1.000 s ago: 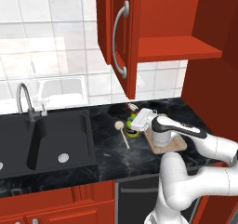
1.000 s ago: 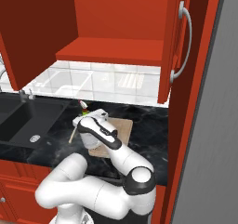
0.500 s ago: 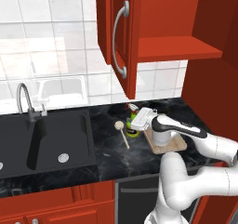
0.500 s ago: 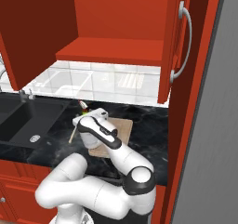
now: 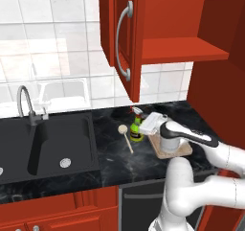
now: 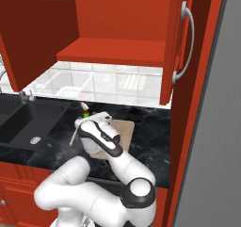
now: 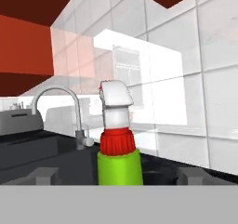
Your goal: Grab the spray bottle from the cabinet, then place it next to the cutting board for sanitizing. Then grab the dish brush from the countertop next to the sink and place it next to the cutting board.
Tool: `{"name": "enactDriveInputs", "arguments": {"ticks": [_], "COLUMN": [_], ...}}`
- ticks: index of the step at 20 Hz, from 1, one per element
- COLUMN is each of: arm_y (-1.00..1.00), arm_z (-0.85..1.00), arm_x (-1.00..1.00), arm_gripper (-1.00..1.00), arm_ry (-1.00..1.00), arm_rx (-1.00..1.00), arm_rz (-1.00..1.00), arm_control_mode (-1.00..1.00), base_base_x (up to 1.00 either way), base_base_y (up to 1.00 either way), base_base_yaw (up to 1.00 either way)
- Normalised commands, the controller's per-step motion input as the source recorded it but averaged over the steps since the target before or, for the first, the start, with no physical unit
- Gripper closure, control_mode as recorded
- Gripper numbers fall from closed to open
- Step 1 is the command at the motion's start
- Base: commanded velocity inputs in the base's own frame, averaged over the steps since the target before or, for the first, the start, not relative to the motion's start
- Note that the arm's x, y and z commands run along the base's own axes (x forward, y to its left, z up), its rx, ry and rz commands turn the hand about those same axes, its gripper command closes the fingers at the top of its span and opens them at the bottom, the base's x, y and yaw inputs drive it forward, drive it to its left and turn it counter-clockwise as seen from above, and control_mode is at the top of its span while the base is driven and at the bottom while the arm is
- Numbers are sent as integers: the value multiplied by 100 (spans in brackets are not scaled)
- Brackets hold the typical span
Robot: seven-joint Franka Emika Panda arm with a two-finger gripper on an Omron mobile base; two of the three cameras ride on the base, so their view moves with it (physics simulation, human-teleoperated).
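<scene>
The green spray bottle stands upright on the black countertop, just left of the tan cutting board. My gripper is level with the bottle and open. Its fingertips stand wide on either side, clear of the green body. The pale dish brush lies on the countertop just left of the bottle, between it and the sink. The cabinet hangs open above.
The open cabinet door hangs above the bottle and brush. A curved grey tap stands behind the sink. Tiled wall backs the counter. A tall red panel closes off the right side.
</scene>
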Motion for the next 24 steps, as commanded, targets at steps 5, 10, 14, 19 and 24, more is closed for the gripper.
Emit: {"name": "enactDriveInputs", "arguments": {"ticks": [5,10,14,19,24], "arm_y": [-42,-20,-21,-24,-3], "arm_z": [6,46,69,76,94], "arm_x": [-28,-46,-59,-60,-52], "arm_gripper": [-100,-100,-100,-100,-100], "arm_ry": [11,-5,-17,-18,-25], "arm_rx": [3,3,2,2,0], "arm_rz": [-10,-5,-4,-4,-2], "arm_control_mode": [-100,-100,-100,-100,-100], "base_base_x": [0,0,0,0,0], "base_base_y": [0,0,0,0,0], "base_base_yaw": [0,0,0,0,0]}}
